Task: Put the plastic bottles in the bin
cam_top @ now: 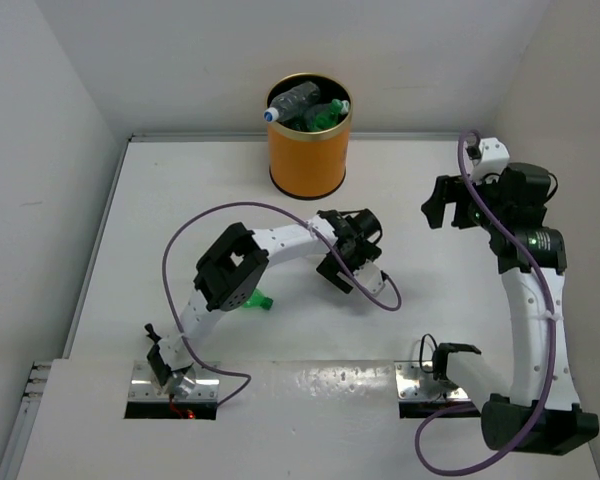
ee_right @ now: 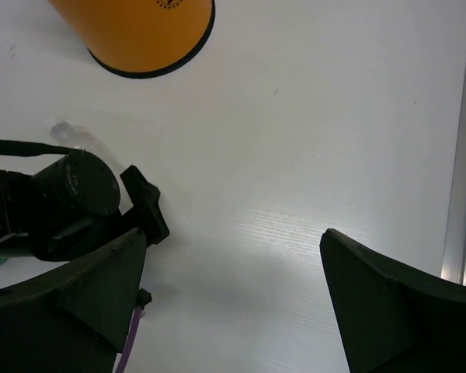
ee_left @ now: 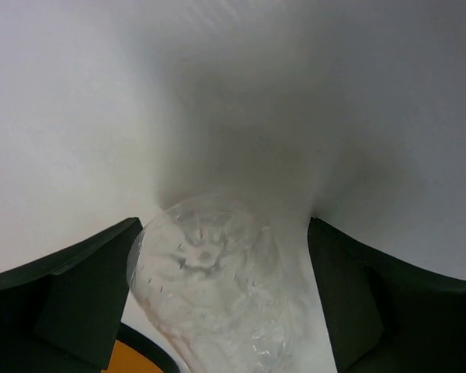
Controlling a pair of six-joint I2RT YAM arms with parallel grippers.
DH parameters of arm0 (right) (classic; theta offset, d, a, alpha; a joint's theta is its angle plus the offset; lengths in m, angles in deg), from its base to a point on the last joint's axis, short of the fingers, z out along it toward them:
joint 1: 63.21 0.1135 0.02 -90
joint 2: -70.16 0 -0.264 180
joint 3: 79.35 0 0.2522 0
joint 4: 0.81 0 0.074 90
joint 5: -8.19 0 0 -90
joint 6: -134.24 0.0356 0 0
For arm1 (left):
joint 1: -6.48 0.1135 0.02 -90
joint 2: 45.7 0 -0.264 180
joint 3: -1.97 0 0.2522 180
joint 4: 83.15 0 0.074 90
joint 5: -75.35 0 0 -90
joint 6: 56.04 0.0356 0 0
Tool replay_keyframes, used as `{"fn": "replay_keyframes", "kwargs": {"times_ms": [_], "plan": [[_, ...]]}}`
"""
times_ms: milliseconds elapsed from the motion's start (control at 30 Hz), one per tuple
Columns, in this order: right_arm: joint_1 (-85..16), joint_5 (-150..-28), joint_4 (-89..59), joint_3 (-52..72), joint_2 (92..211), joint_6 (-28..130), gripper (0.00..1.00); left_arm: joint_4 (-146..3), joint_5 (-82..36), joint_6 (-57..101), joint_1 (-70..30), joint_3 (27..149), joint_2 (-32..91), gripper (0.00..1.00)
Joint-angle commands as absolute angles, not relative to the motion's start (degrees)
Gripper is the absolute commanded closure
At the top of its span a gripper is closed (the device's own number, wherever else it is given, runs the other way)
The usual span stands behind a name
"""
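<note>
top: high, looking down | wrists: much nearer | all share: bin

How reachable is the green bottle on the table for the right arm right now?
Probably not: the green bottle lies partly under the left arm, which blocks the way for the open right gripper.

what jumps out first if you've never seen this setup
The orange bin at the far edge of the table stands out, a blue-capped bottle poking over its rim. Mid-table, a clear bottle sits inside the left claw, and a green bottle peeks from under the left arm.
</note>
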State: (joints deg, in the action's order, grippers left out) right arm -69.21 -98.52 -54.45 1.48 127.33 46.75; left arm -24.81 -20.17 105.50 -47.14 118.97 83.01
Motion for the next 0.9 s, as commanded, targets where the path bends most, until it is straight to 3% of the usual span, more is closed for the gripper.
{"fn": "replay_keyframes", "kwargs": {"times_ms": [0, 100, 133, 333, 433, 467, 500, 700, 867], "plan": [[-70.4, -99.3, -54.1, 0.2, 124.7, 44.6, 0.1, -19.0, -17.8, 106.5, -48.4, 120.8, 84.2, 0.07], [-70.9, -100.3, -53.3, -1.8, 123.3, 44.8, 0.11, -18.0, -17.3, 107.2, -48.4, 120.8, 84.2, 0.31], [-71.1, -100.8, -53.1, -2.0, 123.2, 45.4, 0.11, -18.0, -16.8, 107.2, -48.4, 121.3, 84.2, 0.46], [-71.0, -102.3, -50.0, -5.7, 122.1, 47.1, 0.14, -16.3, -18.0, 106.6, -46.3, 125.8, 79.3, 0.67], [-71.0, -102.8, -48.5, -6.2, 122.5, 47.6, 0.14, -14.5, -21.2, 105.3, -45.0, 131.5, 75.8, 0.82], [-71.0, -103.1, -48.3, -6.2, 122.8, 47.6, 0.14, -14.5, -23.7, 104.5, -44.5, 133.6, 74.6, 0.93], [-71.0, -103.3, -48.1, -6.1, 123.2, 47.8, 0.14, -14.5, -24.7, 103.5, -44.5, 137.4, 73.4, 0.98], [-71.3, -104.7, -46.5, -5.1, 126.5, 50.6, 0.14, -29.9, -31.4, 90.1, -41.7, 142.7, 61.9, 1.0], [-72.2, -108.3, -45.4, -2.8, 130.7, 52.6, 0.14, -65.0, -39.0, 62.3, -31.3, 135.4, 50.9, 1.0]]}}
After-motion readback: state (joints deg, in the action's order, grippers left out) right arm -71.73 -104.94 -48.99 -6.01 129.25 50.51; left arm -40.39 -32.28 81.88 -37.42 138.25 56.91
